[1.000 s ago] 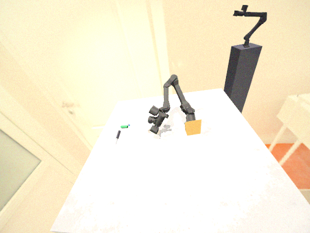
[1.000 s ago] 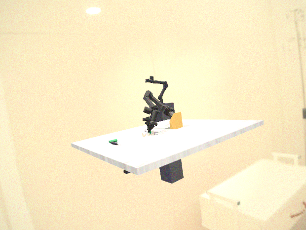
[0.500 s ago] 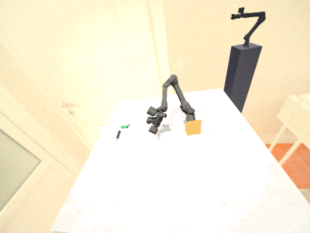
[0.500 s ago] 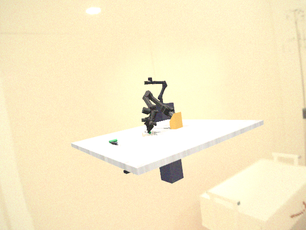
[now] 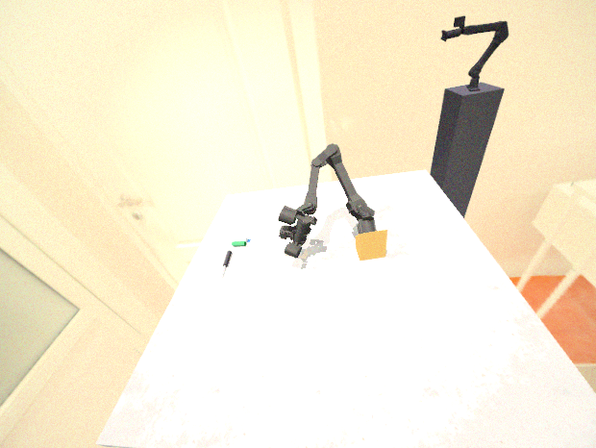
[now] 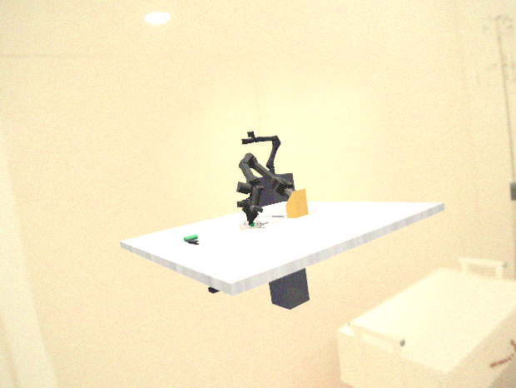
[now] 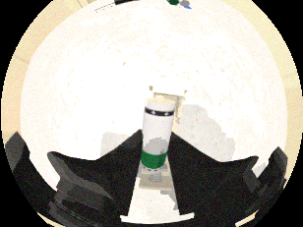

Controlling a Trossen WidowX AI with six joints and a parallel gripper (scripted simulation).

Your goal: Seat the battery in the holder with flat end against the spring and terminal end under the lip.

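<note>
My gripper (image 6: 250,222) (image 7: 154,134) points down and is shut on the battery (image 7: 158,128), a white cylinder with a green band at the near end and a black ring with plus marks near the far end. The pale holder (image 7: 169,91) (image 6: 243,227) lies on the table below it. In the wrist view the spring (image 7: 155,175) shows just beyond the battery's green end, at the holder's near part. The battery's far end appears raised and a little left of the holder's far wall. The battery hides much of the holder; contact with the lip or floor cannot be told.
A black screwdriver (image 5: 227,259) (image 6: 192,241) and a green cylinder (image 5: 238,243) (image 6: 191,237) lie toward the table's left edge, away from the holder. An orange block (image 5: 371,245) (image 6: 296,204) stands by the arm's base. A second arm (image 5: 485,29) stands on a dark pedestal (image 5: 463,139) behind the table.
</note>
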